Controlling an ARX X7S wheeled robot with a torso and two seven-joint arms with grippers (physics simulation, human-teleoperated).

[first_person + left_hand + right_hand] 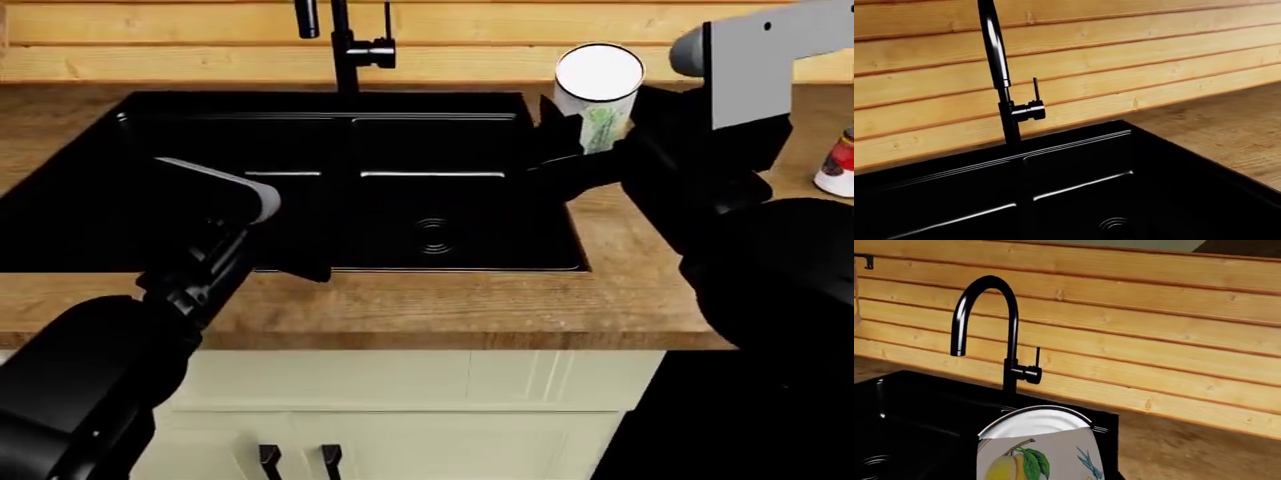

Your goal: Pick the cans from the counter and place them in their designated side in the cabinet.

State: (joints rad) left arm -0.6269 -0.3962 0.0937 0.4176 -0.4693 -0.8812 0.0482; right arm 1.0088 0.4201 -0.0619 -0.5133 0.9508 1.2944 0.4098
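My right gripper (587, 135) is shut on the pale green-and-white can (597, 98), holding it upright in the air over the sink's right rim. In the right wrist view this can (1037, 450), with its pear picture and pale metal top, sits at the bottom centre. The red-and-white can (838, 165) stands on the counter (441, 310) at the far right edge. My left gripper (304, 268) hangs low over the left basin, dark against the black sink, its jaws unreadable. The left wrist view shows no fingers.
A black double-basin sink (120, 125) with a tall black tap (350, 45) fills the counter's middle. A wooden plank wall (1121, 60) runs behind it. Cream cabinet doors (400, 400) with black handles stand shut below the counter's front edge.
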